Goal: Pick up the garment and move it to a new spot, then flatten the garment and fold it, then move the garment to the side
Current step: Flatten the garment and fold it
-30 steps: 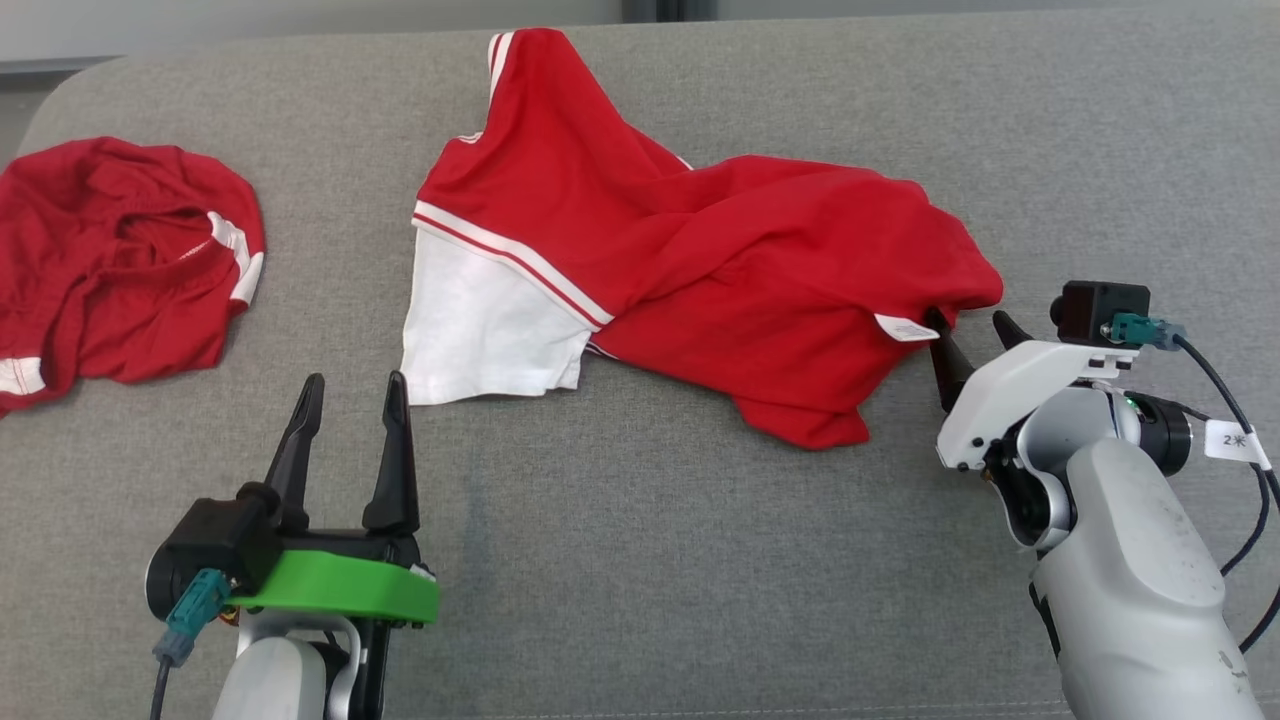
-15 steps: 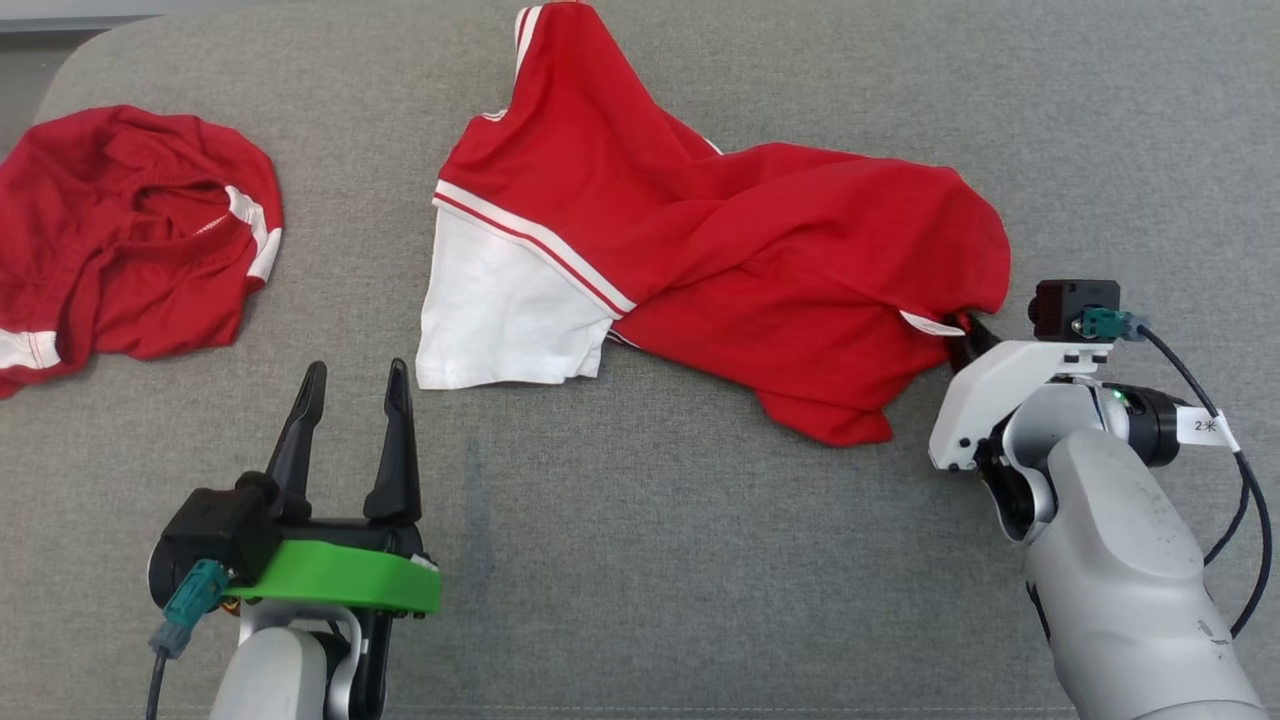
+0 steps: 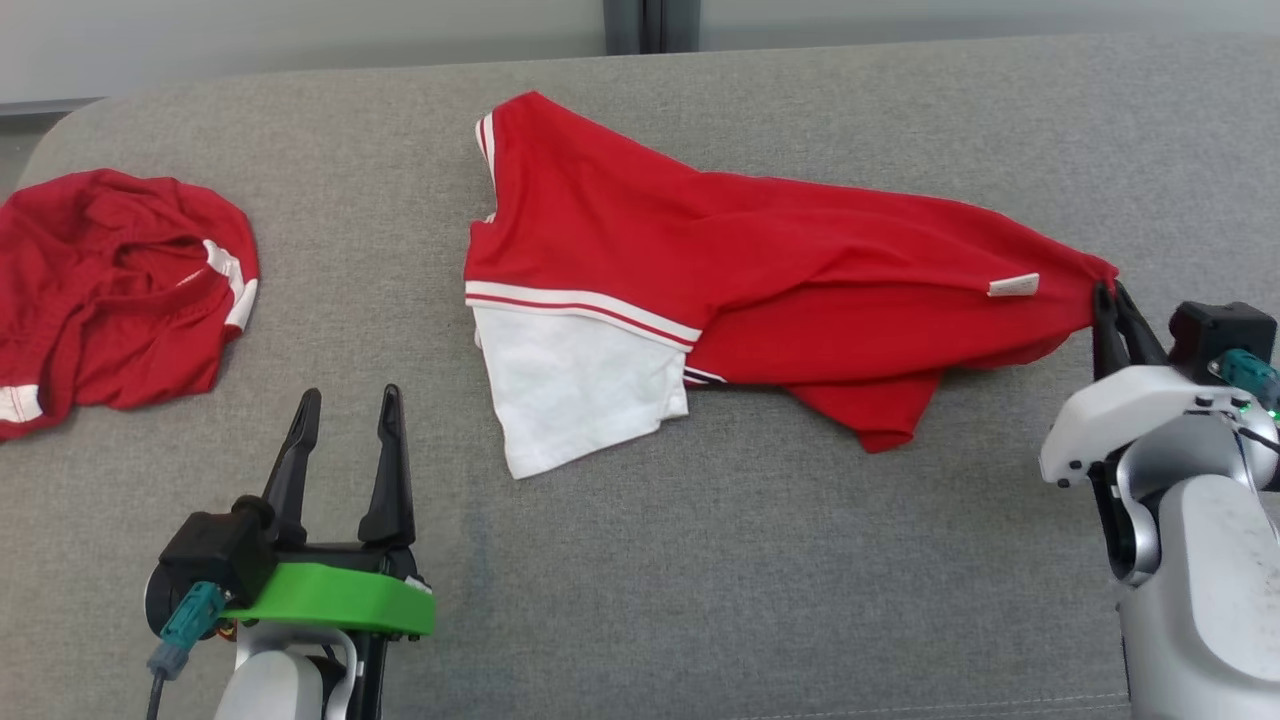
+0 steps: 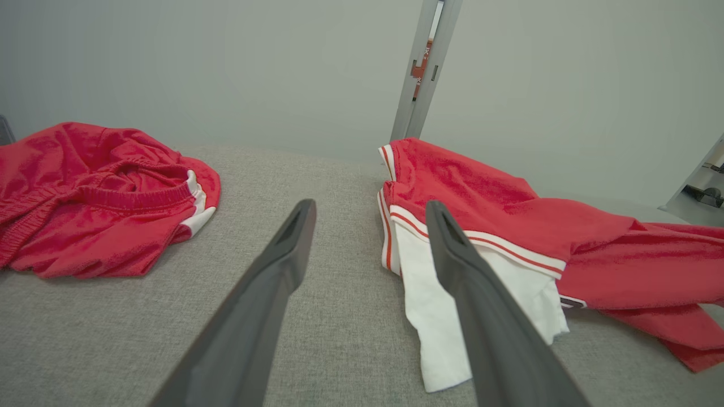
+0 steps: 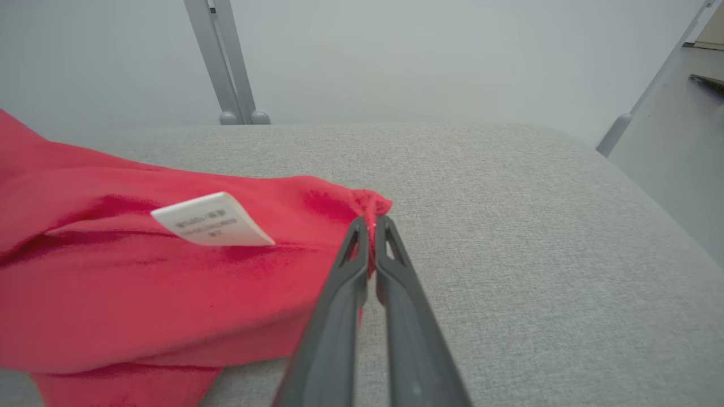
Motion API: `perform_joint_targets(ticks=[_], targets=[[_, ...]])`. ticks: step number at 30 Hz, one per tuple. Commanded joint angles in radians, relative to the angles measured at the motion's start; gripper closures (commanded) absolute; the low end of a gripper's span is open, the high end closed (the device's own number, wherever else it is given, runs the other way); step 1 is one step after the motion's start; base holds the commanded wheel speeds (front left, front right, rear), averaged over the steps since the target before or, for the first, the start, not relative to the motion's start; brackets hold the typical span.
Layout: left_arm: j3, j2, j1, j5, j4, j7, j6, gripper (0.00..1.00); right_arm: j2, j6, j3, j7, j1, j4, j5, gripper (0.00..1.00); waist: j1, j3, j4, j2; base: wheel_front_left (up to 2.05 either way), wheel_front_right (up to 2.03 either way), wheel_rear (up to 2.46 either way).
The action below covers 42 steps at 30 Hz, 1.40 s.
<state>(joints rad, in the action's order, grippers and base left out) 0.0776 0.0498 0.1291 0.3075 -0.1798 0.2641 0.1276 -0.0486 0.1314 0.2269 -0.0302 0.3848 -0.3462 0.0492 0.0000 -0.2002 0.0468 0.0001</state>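
1. LOCATION OF WORKPIECE. The garment (image 3: 760,270), red with a white panel (image 3: 580,385), lies on the grey cushion (image 3: 700,560). In the head view it runs from the centre out toward 3 o'clock.

2. RIGHT GRIPPER. The right gripper (image 3: 1112,300) sits at 3 o'clock. Its jaws are shut on the garment's outermost corner, just past the care label (image 3: 1013,285). The right wrist view shows a pinch of red cloth bunched between the fingertips.

3. REASON FOR GRIP POINT. A corner hold probably lets the cloth trail out in a line instead of lifting as a bundle. That would suit relocation and later flattening.

4. CLOTH CONDITION. The fabric is drawn out toward the pinched corner. The white panel end lies slack on the cushion, toward 6 o'clock of centre. By this judgement the single corner carries the pull.

5. LEFT GRIPPER. The left gripper (image 3: 348,400) is at 7 o'clock with its jaws wide and nothing between them. The fingers point to 12 o'clock, apart from the white panel. It appears parked clear, available for a second corner.

6. ADJACENT ITEM. A second red garment (image 3: 120,280) lies bunched at 9 o'clock, well apart from the work.

7. STAGE. Relocation is in hand. Flattening and folding are not yet done.
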Motion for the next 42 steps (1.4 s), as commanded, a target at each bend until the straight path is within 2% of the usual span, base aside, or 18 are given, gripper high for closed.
perform_joint_targets(ticks=[1, 5, 8, 9, 10, 14, 21, 27, 33, 38, 42], targets=[[-0.003, 0.001, -0.013, 0.004, 0.002, 0.0, 0.004, 0.0, -0.003, -0.001, 0.012, -0.011, -0.039, 0.051, 0.009, 1.0, 0.0, 0.012, -0.018, -0.0001, 0.0, 0.0, 0.0], [0.005, 0.001, -0.009, 0.005, 0.0, 0.0, 0.004, 0.0, -0.003, -0.001, 0.041, -0.05, -0.113, 0.122, 0.034, 1.0, 0.0, 0.006, -0.027, -0.0001, 0.0, 0.0, 0.0], [0.008, 0.002, 0.005, 0.006, -0.002, 0.0, 0.004, 0.0, -0.003, -0.001, 0.061, -0.07, -0.131, 0.099, 0.054, 1.0, 0.0, -0.003, -0.028, -0.0001, 0.0, 0.0, 0.0], [0.009, 0.002, 0.011, 0.006, -0.003, 0.0, 0.004, 0.0, -0.004, -0.001, 0.071, -0.079, -0.134, 0.081, 0.058, 0.56, 0.0, -0.006, -0.027, -0.0001, 0.0, 0.0, 0.0], [0.011, 0.002, 0.014, 0.005, -0.004, 0.0, 0.004, 0.0, -0.004, -0.001, 0.079, -0.087, -0.134, 0.064, 0.057, 0.0, 0.0, -0.007, -0.025, -0.0001, 0.0, 0.0, 0.0], [0.008, 0.002, 0.013, 0.004, -0.013, 0.0, 0.005, 0.0, -0.004, -0.001, 0.096, -0.08, -0.138, 0.024, 0.035, 0.0, 0.0, -0.003, -0.014, -0.0001, 0.0, 0.0, 0.0], [-0.004, 0.002, -0.025, 0.004, -0.036, 0.0, 0.005, 0.0, -0.003, -0.001, 0.094, 0.049, -0.2, 0.104, -0.017, 0.0, 0.0, 0.037, -0.007, -0.0001, 0.0, 0.0, 0.0], [-0.022, 0.002, -0.051, -0.007, -0.047, 0.0, 0.005, 0.0, -0.004, -0.001, -0.036, 0.127, -0.254, 0.206, -0.032, 0.0, 0.0, 0.076, -0.02, -0.0001, 0.0, 0.0, 0.0], [-0.033, 0.002, -0.07, -0.012, -0.058, 0.0, 0.005, 0.0, -0.023, -0.001, -0.178, 0.121, -0.275, 0.246, -0.078, 0.0, 0.0, 0.115, -0.038, -0.0001, 0.0, 0.0, 0.0], [-0.036, 0.002, -0.094, -0.013, -0.066, 0.0, 0.004, 0.0, -0.022, -0.001, -0.217, 0.161, -0.287, 0.257, -0.098, 0.0, 0.0, 0.151, -0.044, -0.0001, 0.0, 0.0, 0.0], [-0.035, 0.002, -0.113, -0.012, -0.072, 0.0, 0.004, 0.0, -0.012, -0.001, -0.209, 0.184, -0.318, 0.245, -0.117, 0.0, 0.0, 0.176, -0.043, -0.0001, 0.0, 0.0, 0.0]])
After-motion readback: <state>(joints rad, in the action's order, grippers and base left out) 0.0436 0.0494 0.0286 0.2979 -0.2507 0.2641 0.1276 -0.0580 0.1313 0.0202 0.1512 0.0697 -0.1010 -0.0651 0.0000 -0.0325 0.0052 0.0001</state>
